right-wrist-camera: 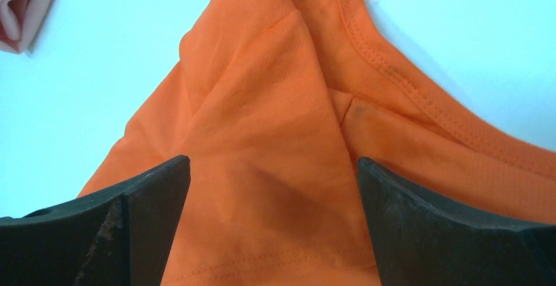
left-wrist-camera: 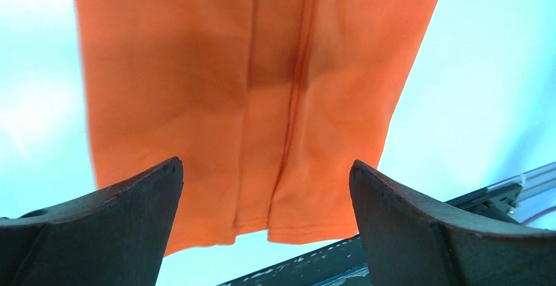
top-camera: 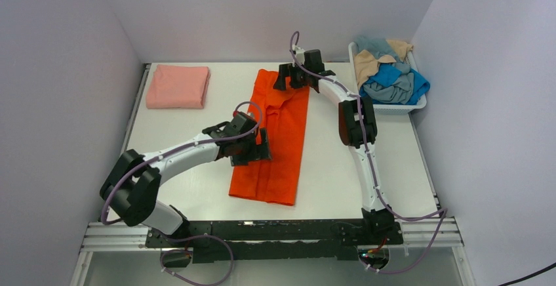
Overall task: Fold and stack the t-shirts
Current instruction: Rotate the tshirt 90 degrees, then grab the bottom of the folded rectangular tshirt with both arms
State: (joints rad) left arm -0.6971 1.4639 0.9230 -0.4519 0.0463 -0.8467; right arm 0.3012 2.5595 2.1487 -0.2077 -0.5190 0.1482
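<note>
Basket [top-camera: 401, 109] of t-shirts [top-camera: 392, 78] right, salmon-pink t-shirt [top-camera: 177, 86] left, orange t-shirt [top-camera: 286, 158] between.

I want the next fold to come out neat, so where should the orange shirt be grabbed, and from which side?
The orange shirt lies flat as a long narrow strip running near to far, so it is probably best pinched at its far, collar end, coming down from above onto the edge. The open right gripper hangs over that end.

A white plastic basket [top-camera: 393, 109] sits at the white table's [top-camera: 167, 128] far right corner.
</note>
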